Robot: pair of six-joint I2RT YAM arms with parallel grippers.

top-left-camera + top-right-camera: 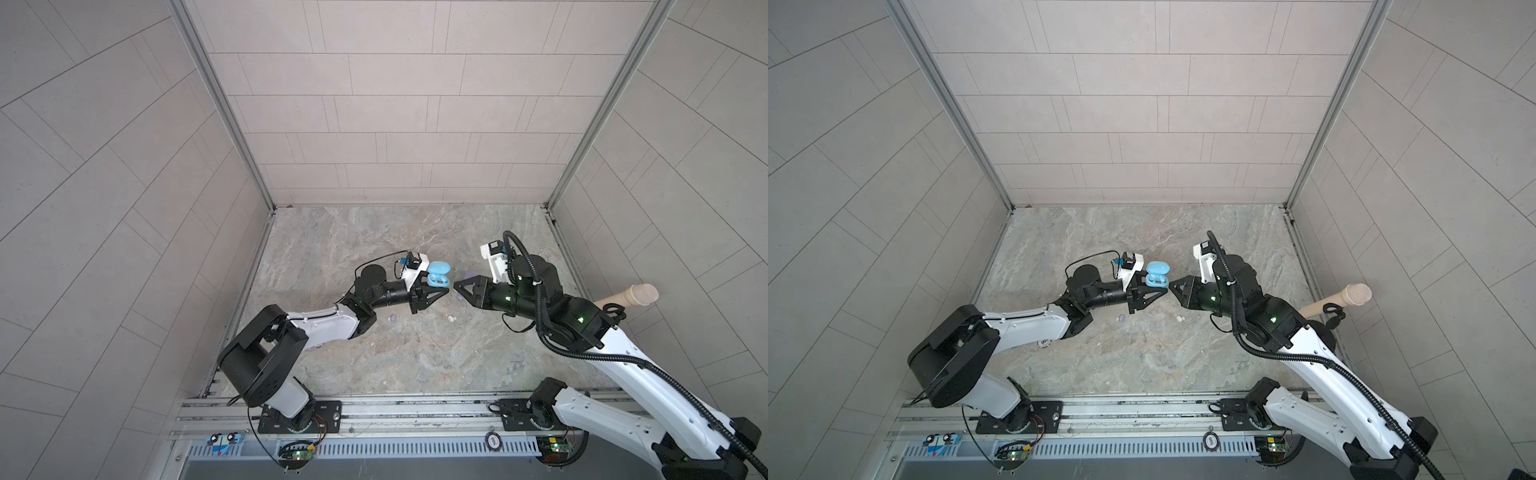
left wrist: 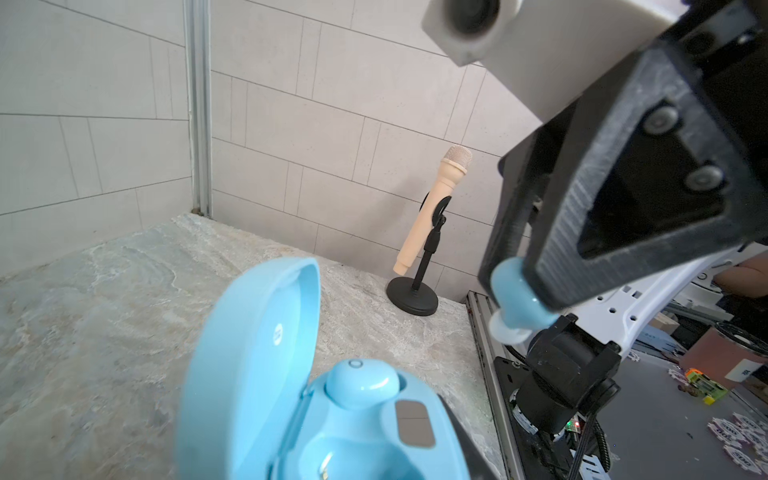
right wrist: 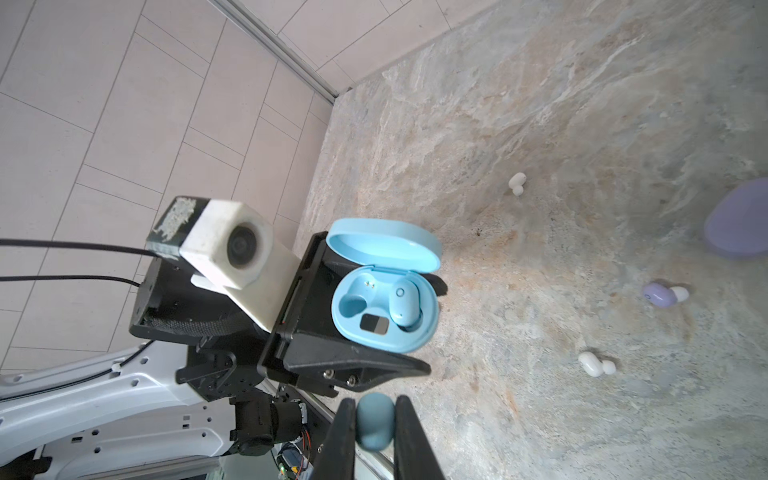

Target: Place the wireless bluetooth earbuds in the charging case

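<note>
My left gripper [image 1: 441, 282] is shut on an open light blue charging case [image 1: 438, 275] [image 3: 384, 309], held above the table with its lid [image 2: 249, 365] up. One light blue earbud [image 3: 405, 306] [image 2: 359, 380] sits in one socket; the other socket [image 3: 351, 305] is bare. Facing it, close by, my right gripper [image 1: 455, 286] [image 3: 375, 401] is shut on a second light blue earbud [image 3: 374, 422] [image 2: 515, 309]. On the table lie two white earbuds [image 3: 517, 183] [image 3: 596, 364] and a lilac earbud [image 3: 663, 295].
A shut lilac case [image 3: 737, 222] rests on the marble table [image 1: 415, 365]. Another lilac earbud [image 1: 392, 318] lies below the left arm. A beige microphone on a black stand [image 1: 631, 296] [image 2: 436, 208] stands at the right wall. Tiled walls close three sides.
</note>
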